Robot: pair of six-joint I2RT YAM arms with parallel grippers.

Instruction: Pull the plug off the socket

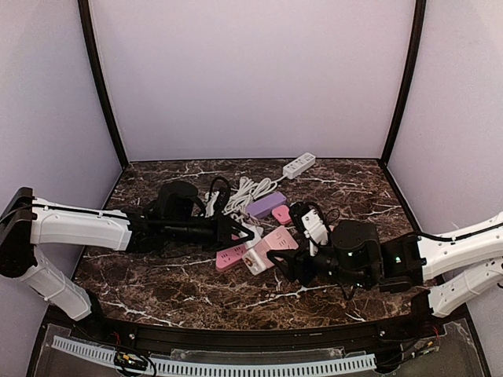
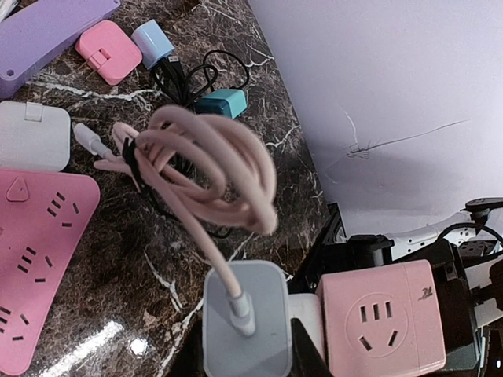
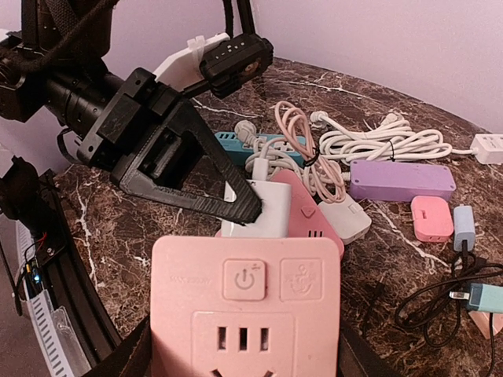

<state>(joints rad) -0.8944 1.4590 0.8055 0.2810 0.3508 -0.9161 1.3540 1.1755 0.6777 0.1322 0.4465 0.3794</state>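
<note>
L gripper (image 2: 247, 357) is clamped on the white plug block (image 2: 245, 314), one finger on each side. A pink cable (image 2: 220, 169) leaves the block's upper face and coils into a loose bundle tied w/ a black strap. R gripper (image 3: 244, 349) is closed around the pink cube socket (image 3: 245, 306), a finger on either side, jaws kept partly apart by the cube's width. The cube face toward the R wrist cam shows two square buttons above an outlet.

The plug block sits tight against the cube's side, touching it. Can't tell whether the prongs are in the socket.

In the top view both grippers meet near the middle of the marble table (image 1: 157, 283), L arm reaching in from the left, R arm from the right.

Just beyond them:
- flat pink power strip (image 2: 39, 259), face up
- white square adapter (image 2: 31, 135), right at the strip's edge

Farther back:
- teal power strip (image 3: 259, 145), partly under the cables
- teal charger (image 2: 224, 102), w/ a tangle of black cord just beside it
- light blue charger (image 2: 153, 43), just beside a small pink square plug (image 2: 108, 51)
- purple power strip (image 2: 47, 35), next to those

Farthest:
- white cable bundle (image 1: 247, 188)
- white power strip (image 1: 299, 164), near the back wall
</note>
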